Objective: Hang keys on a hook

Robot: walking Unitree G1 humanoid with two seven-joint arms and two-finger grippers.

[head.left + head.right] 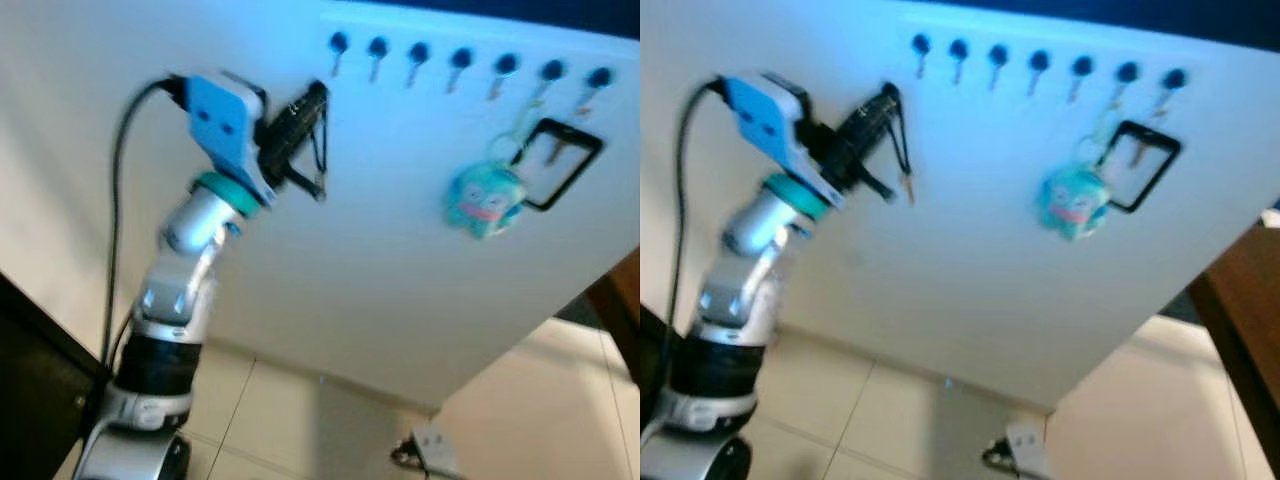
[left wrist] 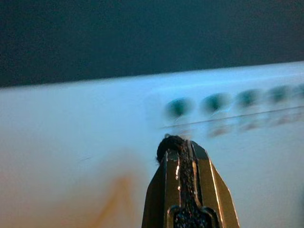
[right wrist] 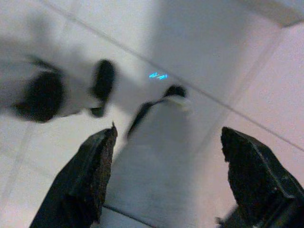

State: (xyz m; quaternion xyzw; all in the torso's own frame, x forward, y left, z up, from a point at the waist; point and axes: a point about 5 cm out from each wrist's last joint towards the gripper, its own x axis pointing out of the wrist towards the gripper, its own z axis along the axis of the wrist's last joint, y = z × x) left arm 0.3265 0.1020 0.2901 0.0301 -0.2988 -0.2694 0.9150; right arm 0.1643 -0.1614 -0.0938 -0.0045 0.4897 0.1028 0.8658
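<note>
Left gripper (image 1: 310, 105) raised against white wall (image 1: 380, 260), just below and left of the leftmost hook (image 1: 338, 45) in a row of blue-headed hooks. Fingers pinched together on a black cord loop (image 1: 320, 150); a small key (image 1: 320, 190), blurred, dangles from the loop, touching or just off the wall — cannot tell which. Left wrist view: closed fingertips (image 2: 183, 156) with cord between them, hooks near ahead. Further along the row, a teal plush keychain (image 1: 485, 200) and a black rectangular frame (image 1: 560, 160) hang from hooks. Right gripper (image 3: 166, 175) hangs low over tiled floor (image 3: 266, 95), fingers wide apart, holding nothing.
</note>
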